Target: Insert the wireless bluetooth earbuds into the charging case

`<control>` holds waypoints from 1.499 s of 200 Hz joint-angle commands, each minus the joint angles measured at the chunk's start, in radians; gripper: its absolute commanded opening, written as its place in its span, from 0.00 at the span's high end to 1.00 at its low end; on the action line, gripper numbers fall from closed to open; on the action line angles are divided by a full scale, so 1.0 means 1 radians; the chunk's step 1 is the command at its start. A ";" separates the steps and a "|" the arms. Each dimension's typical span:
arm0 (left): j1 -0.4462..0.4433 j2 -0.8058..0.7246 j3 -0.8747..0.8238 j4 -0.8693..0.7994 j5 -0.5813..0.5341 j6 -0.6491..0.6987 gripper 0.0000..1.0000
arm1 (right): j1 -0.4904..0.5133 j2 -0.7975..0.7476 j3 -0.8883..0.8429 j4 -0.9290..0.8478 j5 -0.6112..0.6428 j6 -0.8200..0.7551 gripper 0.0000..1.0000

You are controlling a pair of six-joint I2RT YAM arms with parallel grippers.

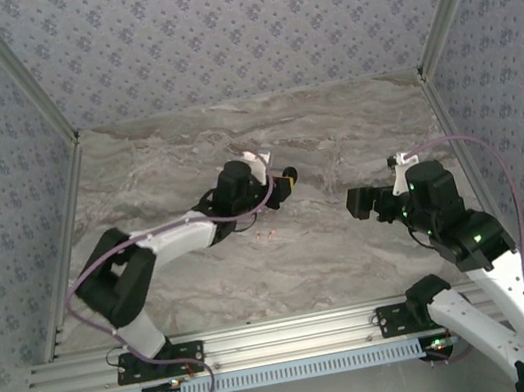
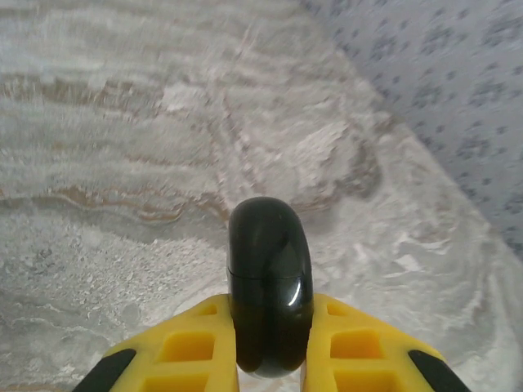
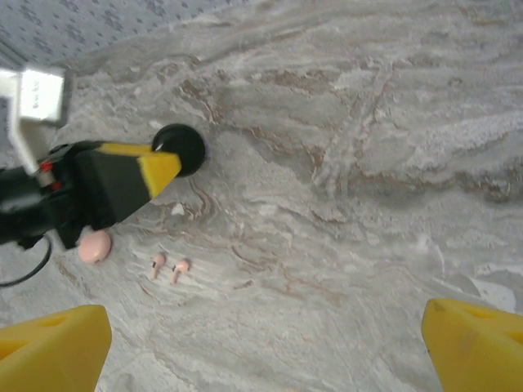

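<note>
while the left fingers (image 2: pixel 192 351) clamp the closed black charging case (image 2: pixel 270 286), two pinkish earbuds (image 3: pixel 158 262) lie on the table (image 3: pixel 343 245) below it, lower left in the right wrist view, stems roughly down-frame, ahead of the wide-apart right fingers (image 3: pixel 53 347).

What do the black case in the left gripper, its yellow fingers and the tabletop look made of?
The black case: likely hard plastic, glossy, with bright reflections and a fine seam. The yellow fingers: matte plastic, perhaps printed, with moulded recesses. The tabletop: marble-patterned with grey-brown veins; stone or printed sheet, cannot tell.
</note>
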 commanded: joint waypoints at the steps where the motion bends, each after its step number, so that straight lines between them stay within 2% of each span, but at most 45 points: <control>1: 0.005 0.102 0.130 -0.118 -0.023 -0.029 1.00 | -0.009 -0.022 -0.009 -0.039 0.017 0.028 0.00; 46: 0.021 0.293 0.269 -0.122 0.014 -0.122 1.00 | -0.013 -0.036 -0.016 -0.049 0.014 0.029 0.00; 99: 0.039 0.405 0.360 -0.101 0.069 -0.173 0.88 | -0.018 -0.033 -0.030 -0.038 0.009 0.023 0.00; 118: 0.049 0.433 0.384 -0.102 0.081 -0.187 0.82 | -0.020 -0.031 -0.035 -0.034 0.006 0.020 0.00; 144: 0.059 0.458 0.409 -0.109 0.104 -0.190 0.68 | -0.025 -0.030 -0.034 -0.031 -0.007 0.020 0.00; 165: 0.068 0.453 0.410 -0.127 0.104 -0.182 0.62 | -0.037 -0.030 -0.028 -0.022 -0.042 0.017 0.00; 191: 0.082 0.403 0.383 -0.134 0.096 -0.170 0.49 | -0.053 -0.031 -0.035 0.016 -0.100 0.019 0.00; 212: 0.088 0.336 0.350 -0.147 0.076 -0.145 0.43 | -0.073 -0.026 -0.074 0.113 -0.163 0.041 0.00; 252: 0.099 0.111 0.209 -0.145 0.012 -0.122 0.30 | -0.075 0.057 -0.111 0.281 -0.204 0.095 0.00; 274: 0.114 -0.042 0.072 -0.081 -0.034 -0.142 0.24 | 0.003 0.166 -0.086 0.307 -0.187 0.055 0.00; 300: 0.179 -0.190 -0.052 -0.091 -0.038 -0.168 0.19 | 0.198 0.306 -0.052 0.351 -0.062 -0.043 0.00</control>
